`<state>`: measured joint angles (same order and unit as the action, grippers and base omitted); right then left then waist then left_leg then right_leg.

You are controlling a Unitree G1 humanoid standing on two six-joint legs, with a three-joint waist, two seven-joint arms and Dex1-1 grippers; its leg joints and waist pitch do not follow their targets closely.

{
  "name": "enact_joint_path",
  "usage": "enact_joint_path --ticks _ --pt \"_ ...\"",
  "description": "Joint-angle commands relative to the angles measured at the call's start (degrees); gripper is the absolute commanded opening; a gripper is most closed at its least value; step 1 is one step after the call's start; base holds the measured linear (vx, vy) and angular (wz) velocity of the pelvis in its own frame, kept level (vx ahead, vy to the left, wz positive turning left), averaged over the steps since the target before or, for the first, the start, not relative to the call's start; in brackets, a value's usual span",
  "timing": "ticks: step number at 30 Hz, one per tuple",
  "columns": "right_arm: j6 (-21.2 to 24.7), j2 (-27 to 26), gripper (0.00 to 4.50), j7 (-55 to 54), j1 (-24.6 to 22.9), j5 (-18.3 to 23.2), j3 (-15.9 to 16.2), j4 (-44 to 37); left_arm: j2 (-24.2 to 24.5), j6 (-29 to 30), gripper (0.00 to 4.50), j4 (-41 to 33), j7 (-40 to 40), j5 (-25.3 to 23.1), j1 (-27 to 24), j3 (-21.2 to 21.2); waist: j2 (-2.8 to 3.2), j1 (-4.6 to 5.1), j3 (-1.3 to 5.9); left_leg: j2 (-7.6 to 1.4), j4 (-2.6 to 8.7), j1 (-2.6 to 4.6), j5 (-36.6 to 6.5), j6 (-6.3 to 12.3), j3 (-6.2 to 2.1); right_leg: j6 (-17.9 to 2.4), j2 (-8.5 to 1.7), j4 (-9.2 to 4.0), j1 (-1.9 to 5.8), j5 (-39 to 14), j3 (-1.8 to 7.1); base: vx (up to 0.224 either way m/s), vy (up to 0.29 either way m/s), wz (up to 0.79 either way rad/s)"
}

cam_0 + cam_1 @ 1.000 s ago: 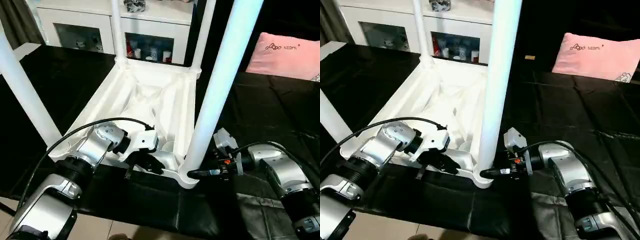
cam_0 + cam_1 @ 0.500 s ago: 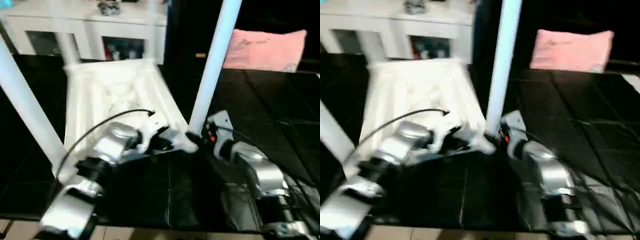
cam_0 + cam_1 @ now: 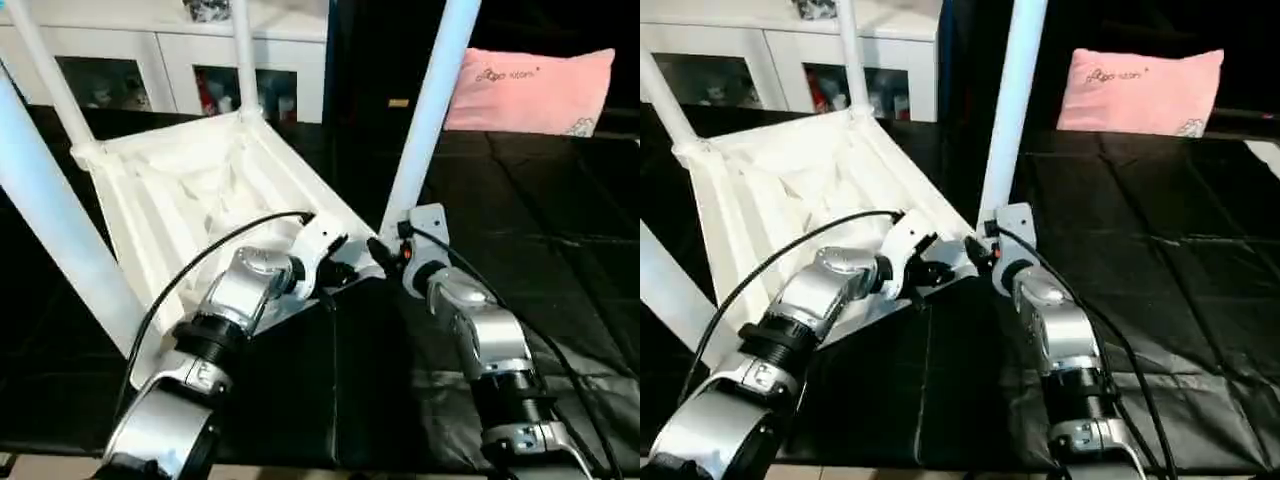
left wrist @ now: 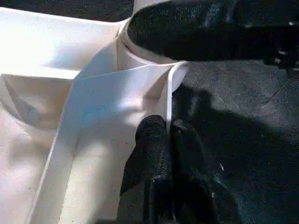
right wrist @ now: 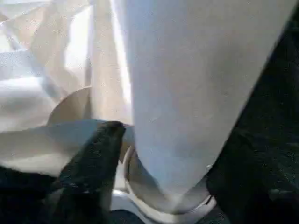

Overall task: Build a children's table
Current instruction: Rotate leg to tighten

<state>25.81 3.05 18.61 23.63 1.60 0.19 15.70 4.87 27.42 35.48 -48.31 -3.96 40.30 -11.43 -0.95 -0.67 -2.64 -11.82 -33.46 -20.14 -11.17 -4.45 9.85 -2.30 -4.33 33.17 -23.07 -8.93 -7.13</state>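
Left eye view: the white tabletop [image 3: 190, 190] lies underside up on the black mat, four legs [image 3: 428, 110] standing in its corner sockets. My left gripper [image 4: 167, 140] pinches the near rim, fingers together. My right gripper [image 5: 163, 168] straddles the near leg's base, fingers apart. I judge only flipping remains.

Two brushed-silver forearms of ringed, cylindrical segments, each banded by a black ribbed collar near the wrist, end in white plastic housings. A thin black cable [image 3: 190, 272] loops over the left arm; another cable [image 3: 520, 318] trails along the right. The left tool [image 4: 169, 140] has two matte black fingers, and the right tool [image 3: 376, 250] shows a small red-orange mark on its housing.
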Motion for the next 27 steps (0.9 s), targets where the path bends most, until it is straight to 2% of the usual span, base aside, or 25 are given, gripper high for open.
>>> enact_joint_path --ticks 1,2,3,4,5,7,8,10,12,13,15,17,18,20,21,23,24,25,26,27 --pt "1.33 -0.13 3.32 6.15 -2.25 1.28 5.37 -1.38 -0.33 -2.66 0.00 -2.95 -2.45 2.63 0.62 -0.79 0.02 -0.66 3.71 -1.31 3.37 -0.28 -7.58 4.56 -0.32 -9.10 -4.17 -4.02 3.96 -13.58 3.51 0.000 0.000 0.00" --pt "1.33 -0.13 3.32 6.15 -2.25 1.28 5.37 -1.38 -0.33 -2.66 0.00 -2.95 -2.45 2.63 0.62 -0.79 0.17 -0.83 3.70 -1.37 3.40 -0.14 -7.79 4.45 -0.37 -9.07 -4.24 -4.04 3.90 -14.09 3.46 0.000 0.000 0.00" --pt "1.37 -0.01 3.52 6.37 -2.39 1.40 5.36 -1.56 -0.25 -2.72 0.00 -2.94 -2.52 2.62 0.61 -0.81 0.19 -0.84 3.64 -1.36 3.42 -0.12 -8.24 4.24 -0.36 -8.88 -4.26 -4.16 3.84 -15.22 3.45 0.000 0.000 0.00" --pt "1.70 1.72 3.58 9.28 -4.10 2.76 5.34 -3.92 0.73 -3.31 0.00 -2.98 -3.79 2.64 0.37 -1.05 -0.11 -0.82 3.59 -1.35 3.43 -0.10 -8.55 4.19 -0.31 -8.62 -4.20 -4.30 3.81 -16.05 3.44 0.000 0.000 0.00" --pt "0.53 4.32 3.64 13.14 -6.02 3.93 5.51 -6.47 1.87 -3.86 0.00 -3.07 -5.60 2.70 0.15 -1.41 -0.11 -1.32 3.50 -1.28 3.38 0.15 -9.00 4.35 -0.22 -7.82 -4.30 -4.60 3.72 -17.83 3.47 0.000 0.000 0.00" --pt "-0.58 5.83 3.84 15.37 -7.04 4.46 5.68 -7.77 2.48 -4.17 0.00 -3.10 -6.57 2.69 0.05 -1.63 -0.10 -1.93 3.47 -1.53 3.53 0.08 -8.98 4.46 -0.26 -7.19 -4.35 -4.46 3.72 -17.61 3.60 0.000 0.000 0.00" --pt "-1.57 7.46 3.84 18.32 -8.27 5.85 5.33 -9.30 3.20 -5.25 0.00 -3.05 -7.95 2.47 -0.11 -2.15 -0.41 -1.95 3.47 -1.51 3.52 0.08 -9.20 4.50 -0.23 -7.03 -4.31 -4.53 3.68 -18.00 3.55 0.000 0.000 0.00" --pt "-2.92 9.30 4.07 21.66 -9.59 7.22 5.09 -10.87 3.85 -6.02 0.00 -2.98 -9.32 2.26 -0.27 -2.71 -0.22 -2.21 3.41 -1.52 3.53 0.03 -9.51 4.56 -0.28 -6.62 -4.42 -4.63 3.70 -18.88 3.54 0.000 0.000 0.00" --pt "-3.10 14.00 4.29 28.50 -12.38 10.88 2.74 -14.25 5.68 -8.75 0.00 -2.35 -13.30 1.61 -0.57 -4.31 -0.43 -2.45 3.38 -1.47 3.51 0.07 -10.09 5.05 -0.28 -5.49 -4.32 -4.91 3.79 -20.20 3.50 0.000 0.000 0.00" --pt "-3.10 14.00 4.29 28.50 -12.38 10.88 2.74 -14.25 5.68 -8.75 0.00 -2.35 -13.30 1.61 -0.57 -4.31 -0.42 -2.48 3.44 -1.52 3.47 0.04 -9.97 5.16 -0.28 -5.55 -4.37 -4.75 3.77 -20.03 3.54 0.000 0.000 0.00" --pt "-3.04 17.61 4.46 31.89 -14.03 12.83 -0.08 -15.52 7.48 -12.48 0.00 -1.07 -17.08 0.79 -0.52 -6.01 -0.31 -2.66 3.46 -1.52 3.46 -0.01 -9.11 5.41 -0.36 -5.95 -4.34 -4.84 3.59 -19.40 3.44 0.000 0.000 0.00" --pt "-3.32 18.74 4.46 32.55 -14.50 13.07 -1.10 -15.55 8.13 -13.61 0.00 -0.50 -18.31 0.48 -0.41 -6.60 -0.42 -2.77 3.47 -1.60 3.45 0.02 -8.85 5.18 -0.29 -6.10 -4.37 -4.70 3.59 -19.15 3.55 0.000 0.000 0.00" --pt "-3.93 21.02 4.46 33.52 -15.51 13.56 -3.45 -15.61 9.56 -18.06 0.00 1.08 -21.23 -0.22 -0.07 -7.97 0.16 -3.23 3.49 -1.69 3.41 0.50 -9.07 4.70 -0.21 -6.91 -4.37 -4.69 3.22 -18.66 3.60 0.000 0.000 0.00" --pt "-3.41 22.62 4.46 33.57 -16.37 14.22 -5.59 -15.69 10.76 -21.16 0.00 2.33 -24.02 -0.57 0.11 -9.13 -0.01 -3.82 3.47 -1.55 3.42 0.67 -9.45 4.75 -0.10 -6.58 -4.28 -4.93 3.24 -18.69 3.71 0.000 0.000 0.00" --pt "-2.69 24.23 4.46 32.39 -17.31 14.77 -8.09 -15.10 12.19 -25.56 0.00 4.18 -27.22 -1.41 0.45 -10.83 0.17 -4.22 3.58 -1.75 3.52 0.65 -9.08 4.38 -0.16 -6.97 -4.31 -4.46 3.35 -17.45 3.80 0.000 0.000 0.00" --pt "-2.68 24.39 4.46 31.86 -17.41 14.68 -8.45 -14.79 12.37 -26.36 0.00 4.50 -27.67 -1.61 0.51 -11.15 0.13 -4.42 3.64 -1.71 3.56 0.70 -9.36 4.01 -0.17 -7.07 -4.32 -4.41 3.38 -16.49 3.77 0.000 0.000 0.00" --pt "-3.07 24.55 4.46 28.97 -17.52 13.74 -9.62 -13.13 12.78 -29.14 0.00 5.59 -29.15 -2.30 0.69 -12.25 0.44 -4.45 3.63 -1.71 3.60 0.54 -9.24 3.78 -0.29 -7.32 -4.35 -4.24 3.51 -15.99 3.74 0.000 0.000 0.00" --pt "-3.20 24.57 4.46 28.34 -17.53 13.50 -9.84 -12.75 12.84 -29.74 0.00 5.82 -29.43 -2.45 0.72 -12.48 0.31 -4.33 3.57 -1.66 3.64 0.58 -9.49 3.44 -0.25 -7.32 -4.35 -4.47 3.39 -16.30 3.67 0.000 0.000 0.00" --pt "-2.95 24.08 4.46 25.10 -17.16 12.52 -10.66 -11.19 12.45 -31.31 0.00 6.17 -30.59 -2.24 0.61 -12.97 1.20 -4.46 3.60 -1.63 3.59 0.73 -10.18 2.86 -0.32 -7.75 -4.48 -4.35 3.46 -16.60 3.63 0.000 0.000 0.00" --pt "-3.33 23.36 4.46 22.68 -16.86 11.83 -11.20 -10.28 11.76 -32.06 0.00 5.99 -31.58 -1.84 0.34 -13.36 0.54 -4.21 3.59 -1.55 3.58 0.69 -10.74 2.60 -0.16 -7.74 -4.40 -4.60 3.53 -17.25 3.58 0.000 0.000 0.00"
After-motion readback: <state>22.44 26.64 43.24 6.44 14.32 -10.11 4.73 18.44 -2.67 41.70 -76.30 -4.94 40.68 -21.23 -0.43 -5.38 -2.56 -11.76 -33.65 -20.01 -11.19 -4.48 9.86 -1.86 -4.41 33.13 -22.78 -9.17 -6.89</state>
